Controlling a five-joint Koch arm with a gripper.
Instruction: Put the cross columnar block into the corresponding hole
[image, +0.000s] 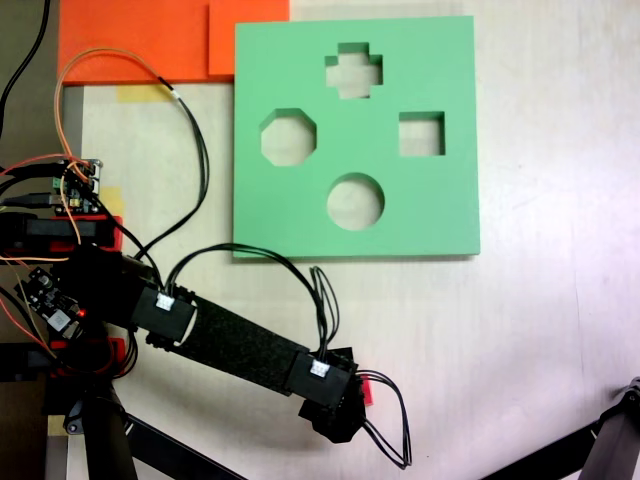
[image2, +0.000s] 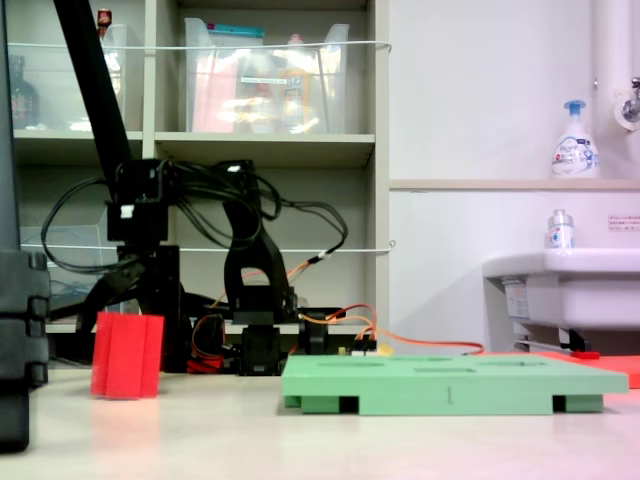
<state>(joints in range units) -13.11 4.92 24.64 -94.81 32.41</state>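
In the second exterior view the pincer (image2: 140, 300) hangs over the upright cross columnar block (image2: 126, 356), seemingly for pickup, its opening indiscernible, left of the green foam board (image2: 450, 385) holding the plus-shaped hole (image: 353, 70).

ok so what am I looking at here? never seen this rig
It is one small black robot arm on a table, filmed by two fixed cameras. The first exterior view looks straight down. The second exterior view looks across the tabletop from the side.

On the table lies a flat green board with four cutouts: plus-shaped, eight-sided, square and round. The job concerns the plus-shaped hole.

The red block stands upright on the table, well away from the board. From above, only a sliver of it shows beside the arm's tip.

The pincer sits right at the block, but neither view shows whether it is closed on it. The block is not lifted.
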